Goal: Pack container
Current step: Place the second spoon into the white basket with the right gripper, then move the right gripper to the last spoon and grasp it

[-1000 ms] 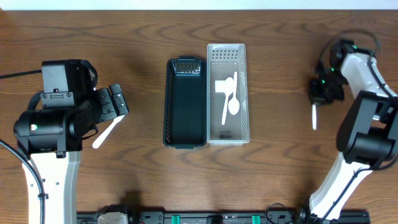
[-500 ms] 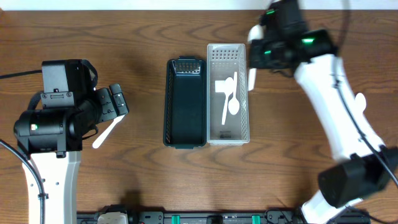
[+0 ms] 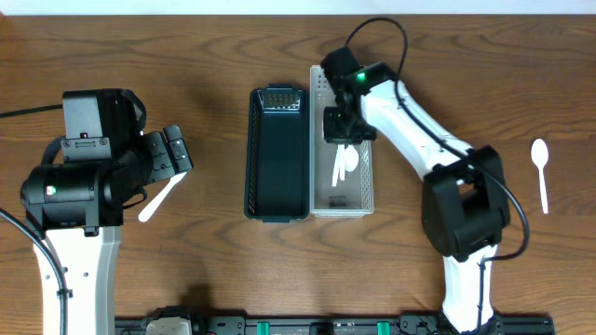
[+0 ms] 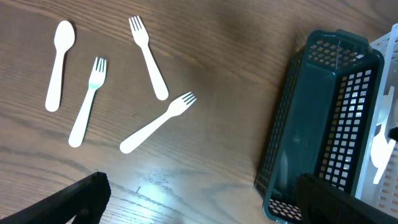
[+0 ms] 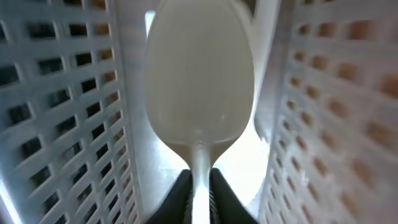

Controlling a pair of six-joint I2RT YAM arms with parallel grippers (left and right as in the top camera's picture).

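White plastic up close: pinching a spoon (image 5: 200,81) by its stem in the right gripper (image 5: 199,186), low between basket (image 5: 56,93) walls. Might snag the mesh or jam crosswise if released tilted. Farther off, holding the left gripper (image 4: 205,200) wide and empty near forks (image 4: 149,59).

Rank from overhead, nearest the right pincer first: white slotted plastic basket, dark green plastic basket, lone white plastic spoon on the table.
1. White slotted plastic basket: the right pincer, with its carried spoon, is inside it.
2. Dark green plastic basket: alongside, on the left.
3. Lone white plastic spoon: far right on the table.
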